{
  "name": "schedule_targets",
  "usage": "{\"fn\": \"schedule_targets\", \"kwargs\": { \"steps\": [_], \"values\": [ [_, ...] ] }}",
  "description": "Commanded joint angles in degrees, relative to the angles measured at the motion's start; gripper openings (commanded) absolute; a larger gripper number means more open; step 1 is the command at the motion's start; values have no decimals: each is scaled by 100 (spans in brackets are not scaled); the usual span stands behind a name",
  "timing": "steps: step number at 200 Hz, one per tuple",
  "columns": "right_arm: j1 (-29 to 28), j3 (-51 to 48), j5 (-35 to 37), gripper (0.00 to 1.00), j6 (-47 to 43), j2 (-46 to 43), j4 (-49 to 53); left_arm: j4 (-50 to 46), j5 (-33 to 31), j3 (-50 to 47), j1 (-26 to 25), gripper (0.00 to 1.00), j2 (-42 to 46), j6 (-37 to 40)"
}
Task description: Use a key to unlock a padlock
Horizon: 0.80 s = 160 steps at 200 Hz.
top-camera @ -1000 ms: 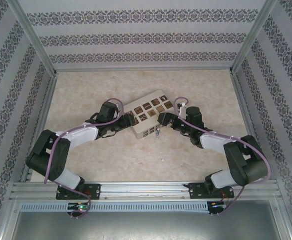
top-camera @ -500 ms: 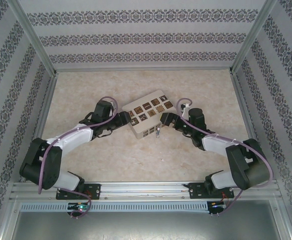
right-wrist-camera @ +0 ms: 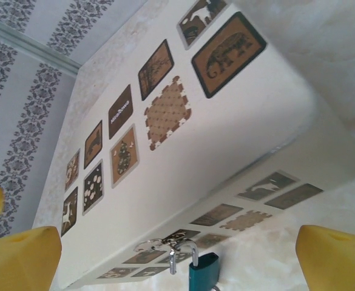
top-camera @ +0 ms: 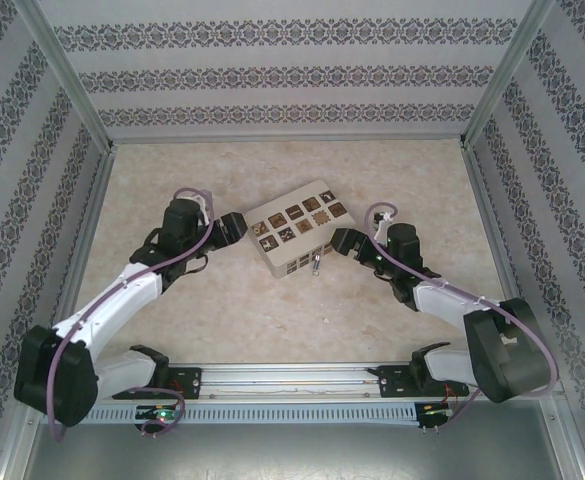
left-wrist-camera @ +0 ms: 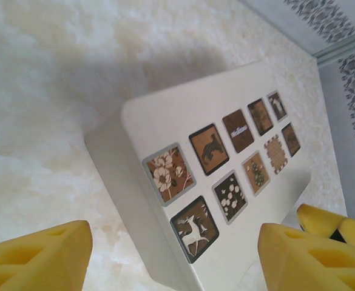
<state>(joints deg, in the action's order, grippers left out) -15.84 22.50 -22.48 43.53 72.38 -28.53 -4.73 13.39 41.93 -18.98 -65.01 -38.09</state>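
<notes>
Both arms had drawn back from the box (top-camera: 294, 232) since a second before. The left gripper (top-camera: 229, 228) sat off its left end instead of pressed against it, and the right gripper (top-camera: 341, 241) stood just off its right end.

Both claws were apart and held nothing. The left wrist view showed yellow fingers (left-wrist-camera: 39, 257) spread wide with the box lid between them, and the right wrist view showed its fingers (right-wrist-camera: 22, 259) spread even wider.

The padlock (right-wrist-camera: 202, 271) hung by its shackle from a fitting on the box's front wall, low against the table (top-camera: 272, 310), nearer the right gripper. From above it was a small glint at the box's near edge (top-camera: 315, 264). Its shackle looked open. A thin silvery loop lay beside the shackle, but I could not tell whether it was the key, which I could not make out for certain.

By my reading the unlocking was done, and the arms were now withdrawing. Next, both claws would only need to keep clear of the box.
</notes>
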Motion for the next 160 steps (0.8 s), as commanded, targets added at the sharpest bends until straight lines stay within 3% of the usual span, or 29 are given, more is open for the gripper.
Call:
{"fn": "schedule_targets", "kwargs": {
  "steps": [1,21,60,110,160],
  "values": [
    [93,-150,249,98,72,-268,84,-111,-249,-182,91,86,272,616],
    [141,-246,327,98,77,-461,127,-17,-142,-263,109,100,434,881],
    [360,-454,326,98,140,-772,433,189,99,-327,147,99,523,986],
    [995,-680,-5,98,1018,-1017,524,508,732,60,139,99,150,641],
    [1144,-647,-172,98,812,-1251,889,616,1170,761,-148,100,-417,513]
  ]
}}
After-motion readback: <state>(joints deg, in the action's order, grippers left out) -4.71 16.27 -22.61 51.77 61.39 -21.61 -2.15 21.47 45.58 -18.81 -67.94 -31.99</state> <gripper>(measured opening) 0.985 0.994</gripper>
